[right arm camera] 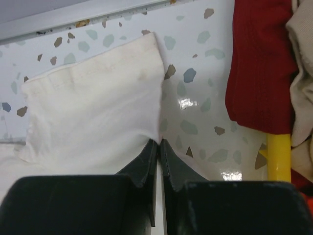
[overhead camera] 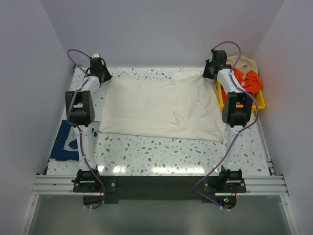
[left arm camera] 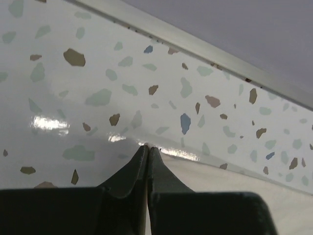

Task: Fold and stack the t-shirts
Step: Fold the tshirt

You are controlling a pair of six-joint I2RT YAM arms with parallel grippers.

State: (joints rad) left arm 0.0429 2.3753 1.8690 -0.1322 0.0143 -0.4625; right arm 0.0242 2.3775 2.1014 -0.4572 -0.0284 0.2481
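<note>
While both of my arms reach to the far edge of the worktop (overhead camera: pixel 161 154), the cream t-shirt (overhead camera: pixel 161 107) lies spread flat over its far half, wider than it is deep, with a few creases toward its near right corner. My left claw (left arm camera: pixel 147 147) sits at the shirt's far left corner, close to the far left corner of the worktop. Its fingers (left arm camera: pixel 128 171) are pressed together, with the tips right at the cloth's edge. From my wrist camera I cannot tell whether any fabric is caught between them. My right claw (right arm camera: pixel 159 142) is at the shirt's far right corner. Its fingers (right arm camera: pixel 142 166) are closed on the edge of the cloth, which rises from the tips as a bunched flap with a stitched hem.

At the left edge of the worktop, toward the near side, the navy t-shirt (overhead camera: pixel 63 142) lies folded flat beside my left arm. By the far right corner stands the yellow tray (overhead camera: pixel 260 100), just beside my right claw. A red garment (right arm camera: pixel 259 63) and a beige cloth (right arm camera: pixel 303 73) are piled in it.
</note>
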